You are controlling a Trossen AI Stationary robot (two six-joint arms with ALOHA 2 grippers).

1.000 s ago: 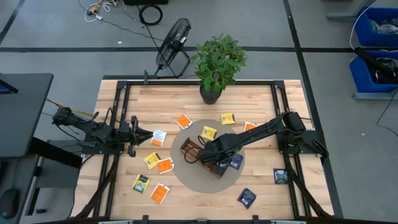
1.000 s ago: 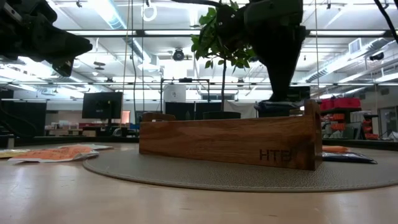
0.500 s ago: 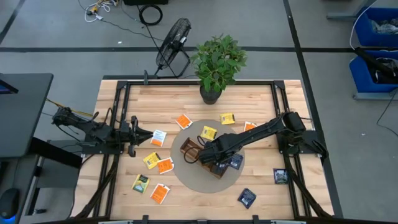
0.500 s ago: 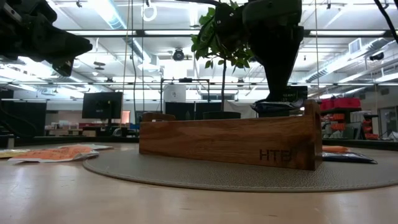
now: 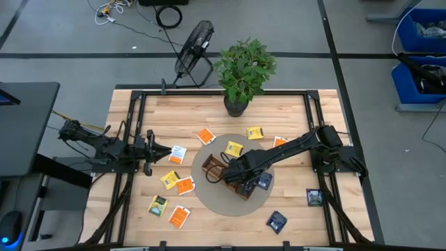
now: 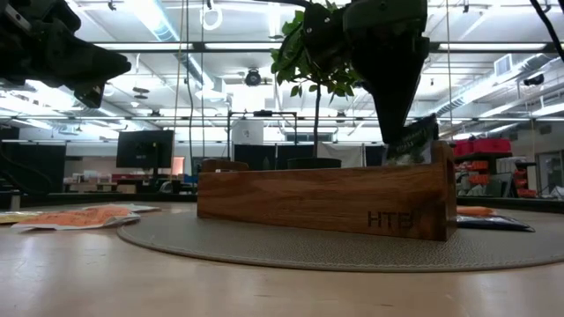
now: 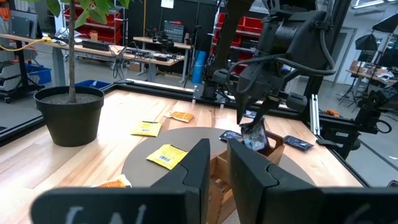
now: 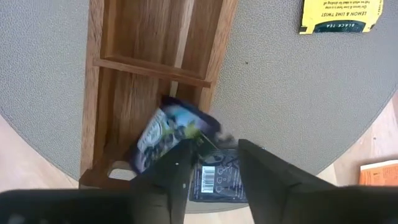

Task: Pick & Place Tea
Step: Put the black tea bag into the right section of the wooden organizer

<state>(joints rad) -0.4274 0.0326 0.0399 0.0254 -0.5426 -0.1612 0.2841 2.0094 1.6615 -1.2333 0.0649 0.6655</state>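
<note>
Right arm: the right gripper [image 5: 235,180] hangs over the end compartment of the wooden tray [image 8: 124,68], jaws parted, a dark blue sachet [image 8: 168,134] tilting loose between them and dropping into that compartment.

Tray: it sits on a round grey mat [image 5: 230,203] at the middle of the worktop [image 5: 279,118]; the compartments visible from the right wrist look empty apart from the falling sachet.

Left arm: the left gripper [image 5: 167,155] waits raised at the left side of the worktop, jaws nearly together and holding nothing, pointed toward the tray.

Tea still out: orange sachets [image 5: 183,185], yellow sachets [image 5: 233,148], one yellow-green sachet [image 5: 157,205] and further dark blue ones [image 5: 277,222] lie scattered on the mat and boards; another dark blue one [image 8: 214,177] rests just outside the tray's end.

Progress: early, by the look of it. One sachet is going in; roughly a dozen remain to collect.

Backdrop: a potted plant [image 5: 244,70] stands at the far edge.
</note>
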